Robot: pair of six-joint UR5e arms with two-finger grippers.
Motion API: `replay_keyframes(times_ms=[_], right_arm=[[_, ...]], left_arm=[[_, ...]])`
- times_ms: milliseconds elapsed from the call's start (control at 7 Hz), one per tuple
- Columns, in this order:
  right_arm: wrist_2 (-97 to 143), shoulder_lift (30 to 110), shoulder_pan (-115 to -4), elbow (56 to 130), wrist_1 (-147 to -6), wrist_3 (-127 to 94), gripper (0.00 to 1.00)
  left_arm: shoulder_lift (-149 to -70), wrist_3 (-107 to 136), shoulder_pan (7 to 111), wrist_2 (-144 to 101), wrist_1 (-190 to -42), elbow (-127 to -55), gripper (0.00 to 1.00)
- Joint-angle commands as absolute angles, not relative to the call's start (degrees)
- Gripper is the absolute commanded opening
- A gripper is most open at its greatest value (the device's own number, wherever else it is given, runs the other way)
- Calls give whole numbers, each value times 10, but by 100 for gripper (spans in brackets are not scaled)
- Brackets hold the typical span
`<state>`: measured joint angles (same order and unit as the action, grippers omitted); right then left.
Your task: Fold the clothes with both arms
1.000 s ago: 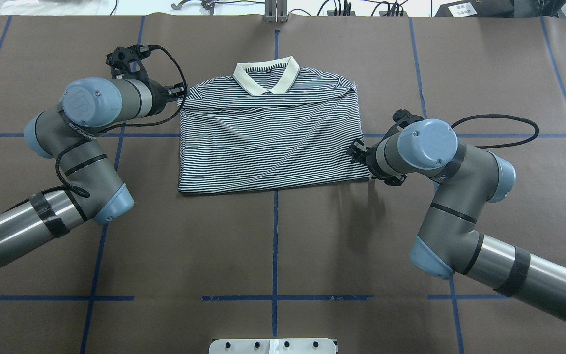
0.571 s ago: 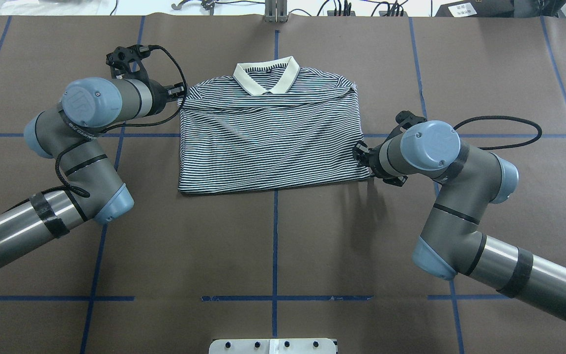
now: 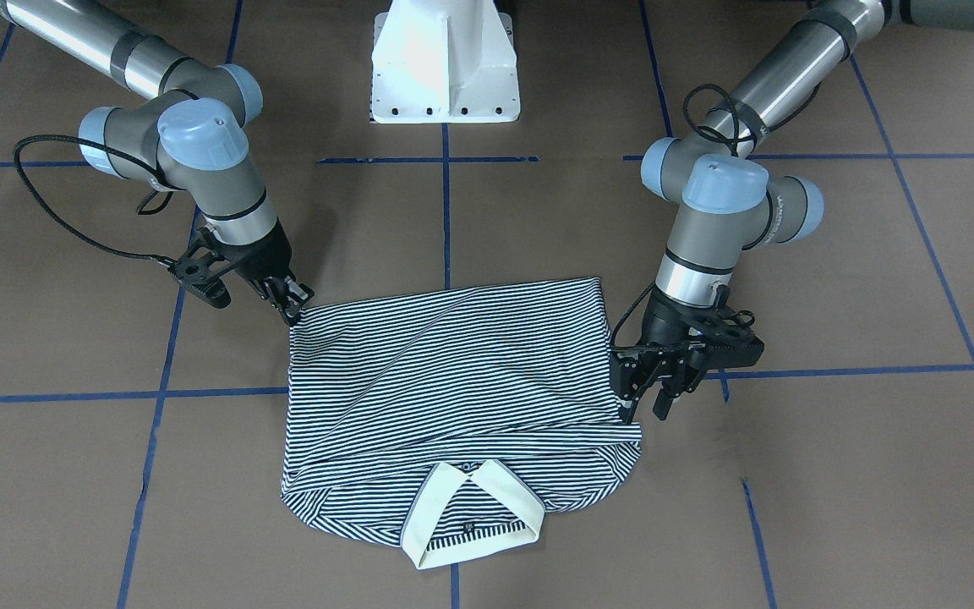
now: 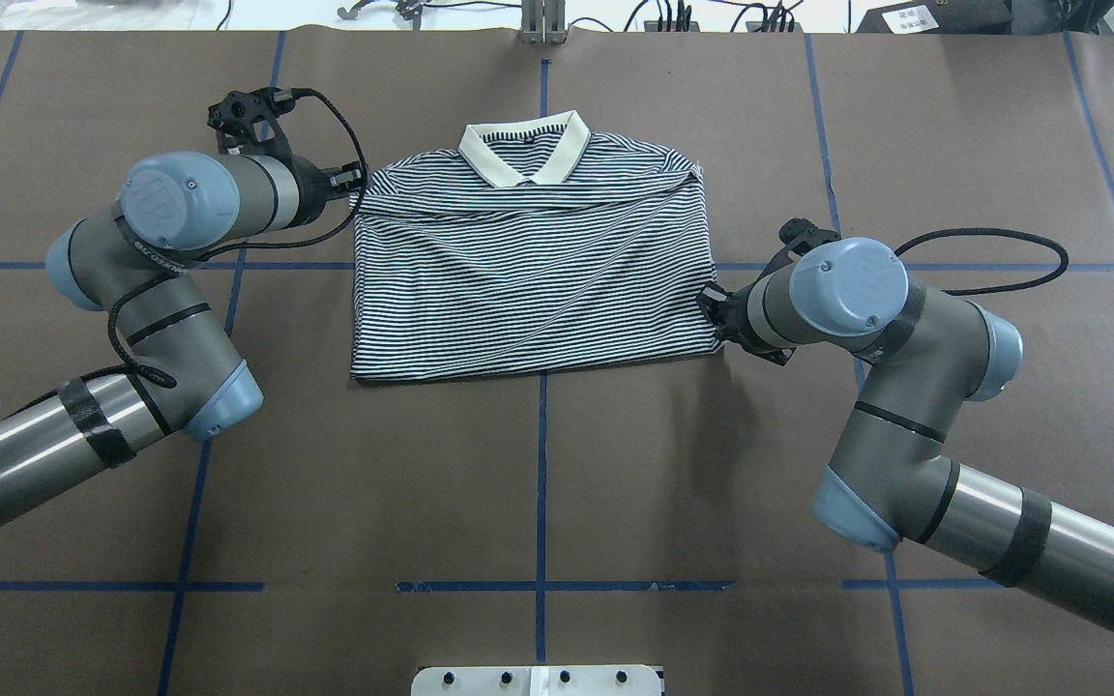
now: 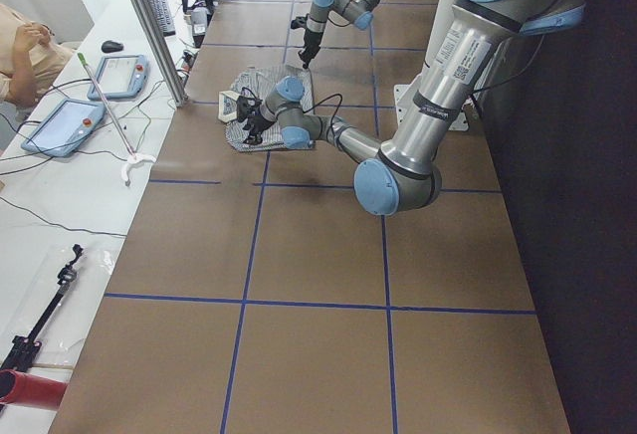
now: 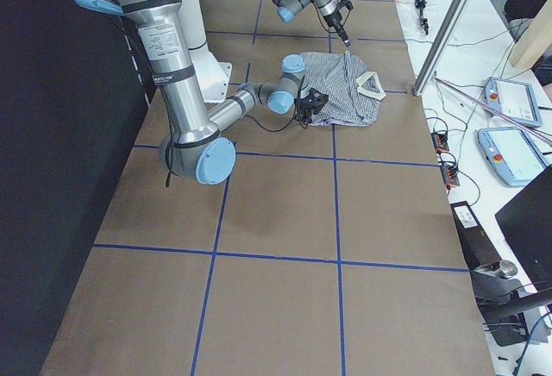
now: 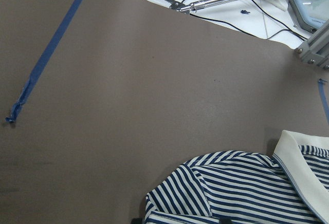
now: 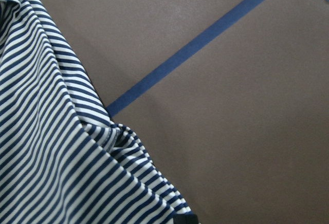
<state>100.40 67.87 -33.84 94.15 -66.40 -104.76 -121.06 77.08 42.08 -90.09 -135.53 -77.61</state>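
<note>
Left gripper (image 3: 644, 406), jaws apart, touches the shirt's (image 4: 528, 280) side near the table's (image 4: 905, 116) far edge; right gripper (image 3: 292, 306) holds its corner.

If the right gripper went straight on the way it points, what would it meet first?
Most likely the polo shirt, at its corner already held in the right gripper.
</note>
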Motion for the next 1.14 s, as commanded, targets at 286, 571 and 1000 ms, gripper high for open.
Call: replay_keyframes(times_ms=[286,571,1000], right_arm=[[1024,770,-309,1081,-666,-1048,0],[1024,867,-243,1195,-666,-1053,0],[1021,906,-86,1257,-666,-1151,0]], left_arm=[[-1210,773,421,-901,-1354,-781,58],[-1209,773,421,-901,-1354,-794,58],[-1209,777,421,-904,-1354,-814,58]])
